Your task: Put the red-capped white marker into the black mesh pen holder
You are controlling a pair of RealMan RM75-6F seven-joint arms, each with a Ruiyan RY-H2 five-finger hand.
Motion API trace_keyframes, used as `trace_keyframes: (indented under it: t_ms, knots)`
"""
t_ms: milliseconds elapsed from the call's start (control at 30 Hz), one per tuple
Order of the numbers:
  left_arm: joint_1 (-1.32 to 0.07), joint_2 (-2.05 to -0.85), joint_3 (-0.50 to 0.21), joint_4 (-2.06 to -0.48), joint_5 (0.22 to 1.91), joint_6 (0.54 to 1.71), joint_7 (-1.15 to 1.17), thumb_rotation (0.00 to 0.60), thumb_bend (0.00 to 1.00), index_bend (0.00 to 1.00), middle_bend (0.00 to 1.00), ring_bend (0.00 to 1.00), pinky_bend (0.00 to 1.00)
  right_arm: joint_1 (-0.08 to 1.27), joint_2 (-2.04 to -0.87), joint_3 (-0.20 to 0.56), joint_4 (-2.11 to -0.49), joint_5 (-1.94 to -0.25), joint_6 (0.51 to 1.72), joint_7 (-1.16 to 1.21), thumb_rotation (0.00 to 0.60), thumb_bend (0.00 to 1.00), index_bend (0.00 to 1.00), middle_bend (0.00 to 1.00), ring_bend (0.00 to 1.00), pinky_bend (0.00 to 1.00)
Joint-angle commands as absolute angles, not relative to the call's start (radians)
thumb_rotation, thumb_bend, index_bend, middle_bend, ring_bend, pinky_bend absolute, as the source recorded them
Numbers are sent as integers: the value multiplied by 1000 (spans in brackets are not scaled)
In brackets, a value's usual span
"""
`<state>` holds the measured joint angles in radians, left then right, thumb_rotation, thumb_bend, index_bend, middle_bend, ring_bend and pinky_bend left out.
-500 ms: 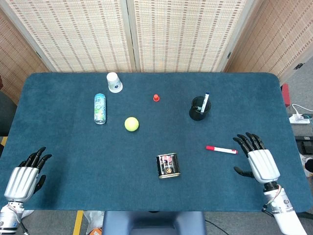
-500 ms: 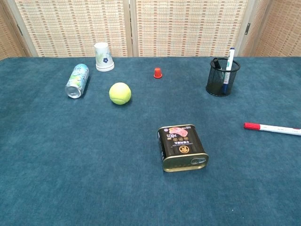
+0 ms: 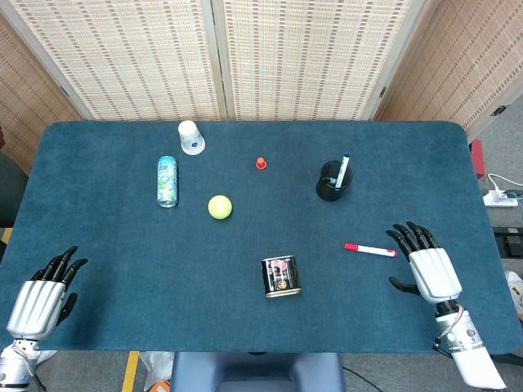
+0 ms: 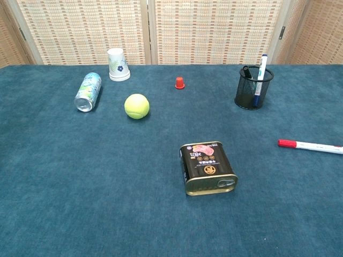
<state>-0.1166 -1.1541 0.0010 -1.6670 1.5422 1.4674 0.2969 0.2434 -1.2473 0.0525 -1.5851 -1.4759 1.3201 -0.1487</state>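
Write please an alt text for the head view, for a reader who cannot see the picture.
A red-capped white marker lies flat on a blue table, just off the fingertips of the open right hand; the black mesh pen holder stands beyond it. The left hand rests open at the near left edge.

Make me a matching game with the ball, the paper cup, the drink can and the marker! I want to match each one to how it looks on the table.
Things:
1. ball
2. paper cup
3. drink can
4. marker

Looks:
A. lying on its side, green and blue
B. upside down, white
C. round, yellow-green
D. lying flat, red cap

Pairs: 1-C, 2-B, 3-A, 4-D
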Motion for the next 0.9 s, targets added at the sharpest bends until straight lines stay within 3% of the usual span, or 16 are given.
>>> trace_keyframes:
  t_ms: [33, 167, 433, 900]
  knots:
    - [-117, -1153, 2, -1668, 1539, 1464, 292, 600, 346, 211, 61, 144, 415, 257, -1280, 67, -1542, -1466, 1310, -157, 600, 79, 228, 134, 112, 202]
    - [-116, -1152, 4, -1671, 1546, 1465, 289, 600, 346, 221, 61, 144, 415, 278, -1314, 69, -1488, -1449, 1266, -143, 600, 78, 291, 193, 174, 258]
    - [-114, -1154, 8, -1675, 1552, 1464, 303, 600, 345, 227, 61, 145, 416, 356, -1394, 102, -1381, -1368, 1129, -184, 600, 102, 322, 222, 207, 291]
    - [-117, -1156, 10, -1673, 1554, 1454, 309, 600, 346, 228, 61, 144, 416, 414, -1569, 113, -1188, -1331, 1074, -202, 600, 136, 394, 295, 294, 375]
